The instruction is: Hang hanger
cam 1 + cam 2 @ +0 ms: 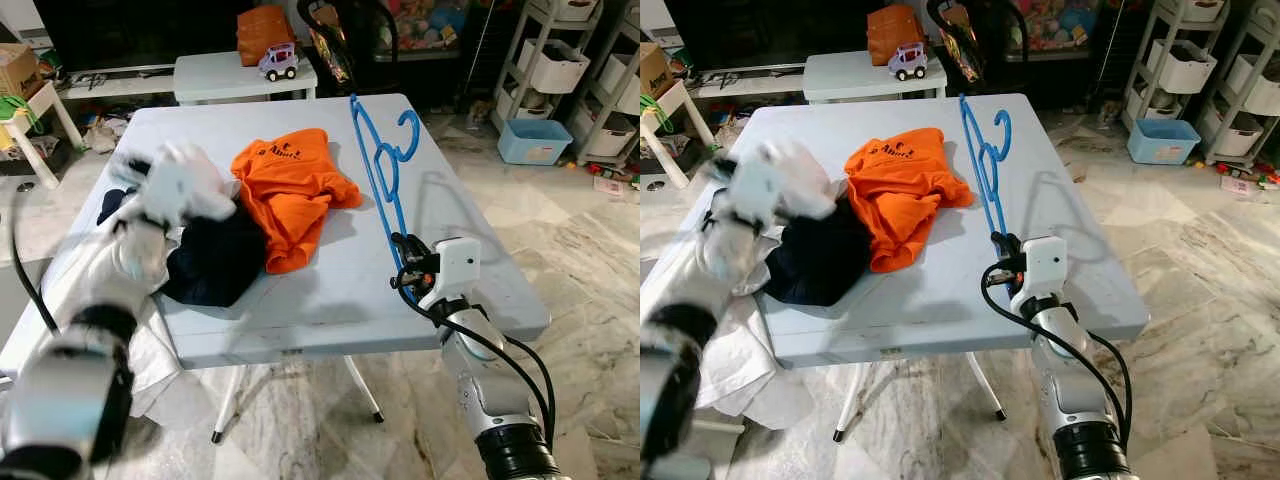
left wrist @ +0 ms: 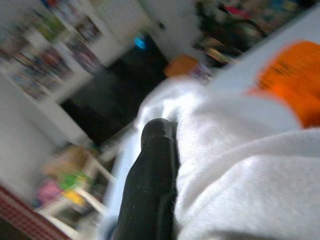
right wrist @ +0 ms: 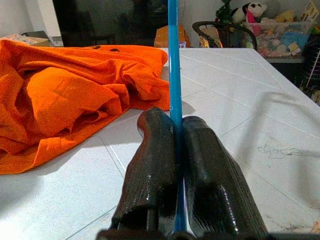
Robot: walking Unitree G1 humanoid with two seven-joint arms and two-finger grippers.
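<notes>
On the white table (image 1: 470, 200), right gripper (image 3: 176, 150) pinches blue hanger (image 1: 380, 165), hook pointing away.

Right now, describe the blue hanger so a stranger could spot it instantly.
Start at the pale folding table in the middle of the room. On its right side, beside the crumpled orange shirt, the blue hanger stands tilted, its lower end pinched in the right claw. It is the only thin blue wire shape there; everything else on the table is cloth.
</notes>
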